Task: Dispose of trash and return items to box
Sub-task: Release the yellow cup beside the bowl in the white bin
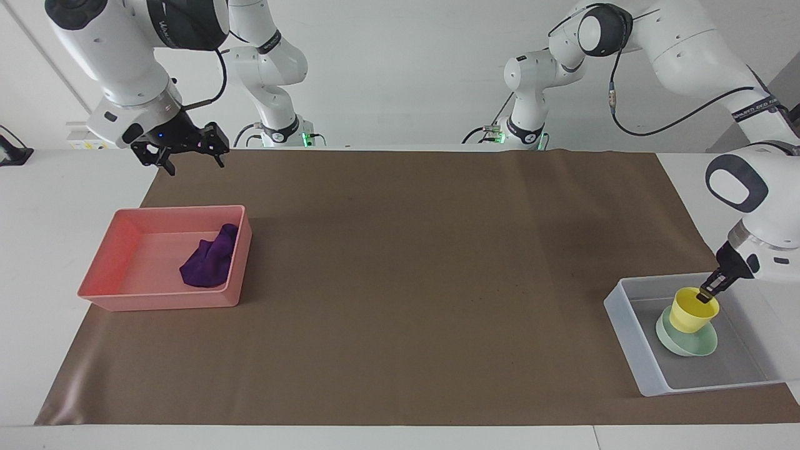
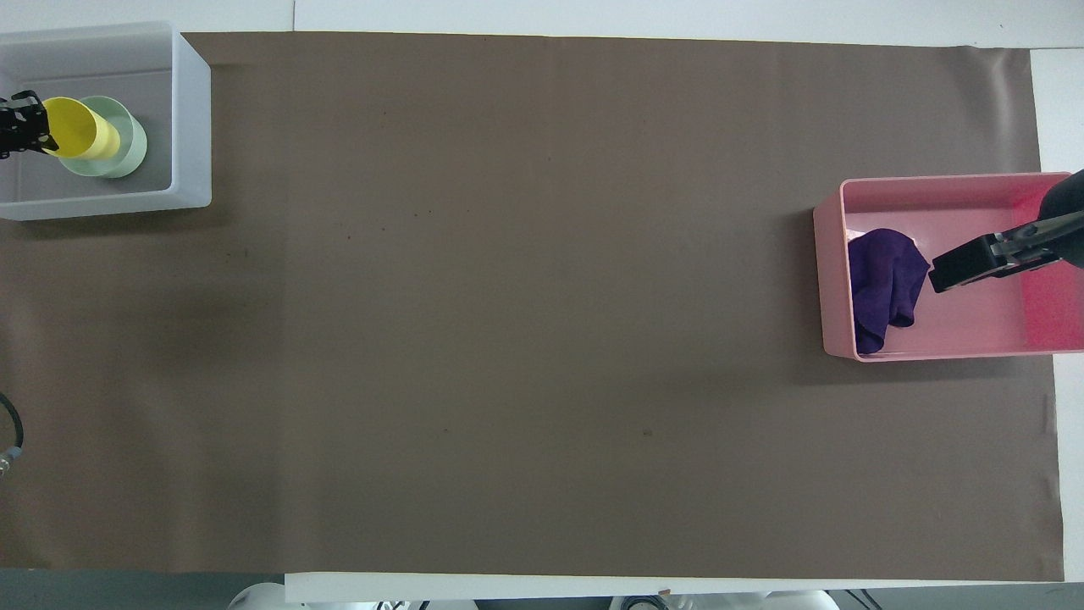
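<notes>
Facing view, left gripper: pinched on the rim of the cup, one finger inside the mouth, the cup tilted and sitting in or just above the bowl; which of the two cannot be told.
Risk, cup: let go at this tilt, it could tip sideways out of the bowl; the off-centre rim grip would cause that.
Risk, bowl: pressing the cup down at an angle may skid the bowl across the box floor.
Left arm pose: reaches over the tabletop with the elbow high, the wrist angled down into the box.
Right gripper: fingers spread, nothing in them, raised beside the tray; the arm waits.
Cloth: lies in the tray, below that gripper.
</notes>
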Controlling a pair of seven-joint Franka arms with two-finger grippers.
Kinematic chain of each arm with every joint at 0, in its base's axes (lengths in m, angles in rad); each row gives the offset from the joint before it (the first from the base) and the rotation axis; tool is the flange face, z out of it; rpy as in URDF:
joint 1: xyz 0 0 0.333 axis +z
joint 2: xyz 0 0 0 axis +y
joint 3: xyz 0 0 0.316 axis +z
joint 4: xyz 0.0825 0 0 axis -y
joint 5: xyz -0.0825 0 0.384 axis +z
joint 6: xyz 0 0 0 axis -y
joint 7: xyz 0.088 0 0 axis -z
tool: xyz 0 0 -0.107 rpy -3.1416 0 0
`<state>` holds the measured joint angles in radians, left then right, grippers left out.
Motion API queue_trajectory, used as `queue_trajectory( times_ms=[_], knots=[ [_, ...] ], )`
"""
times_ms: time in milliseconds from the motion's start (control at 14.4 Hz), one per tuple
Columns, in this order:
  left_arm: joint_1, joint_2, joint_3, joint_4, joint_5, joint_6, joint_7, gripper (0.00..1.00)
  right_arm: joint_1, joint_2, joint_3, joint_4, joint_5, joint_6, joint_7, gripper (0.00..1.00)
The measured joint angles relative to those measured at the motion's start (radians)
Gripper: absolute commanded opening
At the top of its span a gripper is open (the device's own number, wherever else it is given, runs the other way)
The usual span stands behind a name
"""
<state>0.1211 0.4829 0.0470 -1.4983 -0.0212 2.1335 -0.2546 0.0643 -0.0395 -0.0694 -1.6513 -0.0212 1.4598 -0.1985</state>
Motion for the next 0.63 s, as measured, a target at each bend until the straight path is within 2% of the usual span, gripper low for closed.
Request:
queue_trajectory(
  times_ms=[139,209,278,417,626],
  knots=[
    [0.0,0.022,0.0,0.0,0.0,0.037,0.0,0.0,0.01,0.001,-0.008,0.0,0.009,0.008,0.005,0.99],
    [0.0,0.03,0.0,0.0,0.0,0.056,0.0,0.13,0.01,0.001,-0.009,-0.001,0.01,0.011,0.006,0.99],
    [0.0,0.037,0.0,0.0,0.0,0.065,0.0,0.54,0.01,0.001,-0.009,-0.002,0.011,0.011,0.006,0.99],
    [0.0,0.042,-0.001,0.0,0.0,0.067,0.0,0.97,0.013,0.002,-0.009,-0.004,0.013,0.011,0.006,1.0],
    [0.0,0.033,-0.003,0.015,-0.063,0.054,-0.002,1.0,0.017,0.001,-0.009,-0.004,0.014,0.012,0.006,1.0]
  ],
)
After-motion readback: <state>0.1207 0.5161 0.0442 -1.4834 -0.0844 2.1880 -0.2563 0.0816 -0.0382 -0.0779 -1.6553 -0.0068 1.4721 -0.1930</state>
